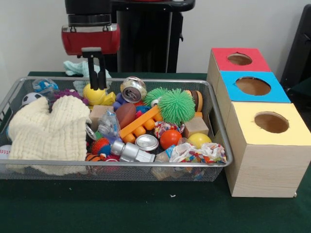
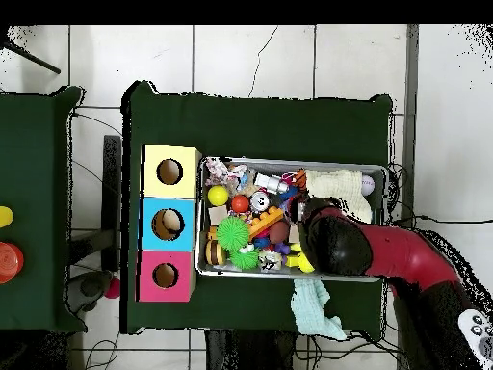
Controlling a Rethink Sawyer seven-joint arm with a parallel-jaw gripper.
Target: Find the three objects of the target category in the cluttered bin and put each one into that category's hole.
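1. Basket: the wide, shallow silver wire-mesh bin (image 1: pixel 219 127) sits on my green table, heaped with clutter. I count a folded cream knitted cloth (image 1: pixel 48 131), a green spiky rubber ball (image 1: pixel 176 105), a crushed silver can (image 1: pixel 133 89), an orange ball (image 1: pixel 170 138) and a smooth yellow ball (image 1: pixel 199 140).
2. Gripper: the black-fingered gripper (image 1: pixel 98 82) hangs under its red housing at the bin's far side. Its fingers hang above the clutter, near a soft yellow plush toy (image 1: pixel 97 95). The jaws are closed and empty.
3. Other targets: a striped orange shape, possibly the tiger, peeks out at the near wall (image 1: pixel 93 158); I cannot confirm it. No third plush is visible to me.
4. Destination: the pale wooden box (image 1: pixel 265 165) stands just beside the bin. Its round red-surrounded hole (image 1: pixel 239 59) is farthest from the front camera, behind the blue and yellow ones.
5. Progress: I judge it early. No toy is visibly delivered, and the yellow one is not lifted yet.
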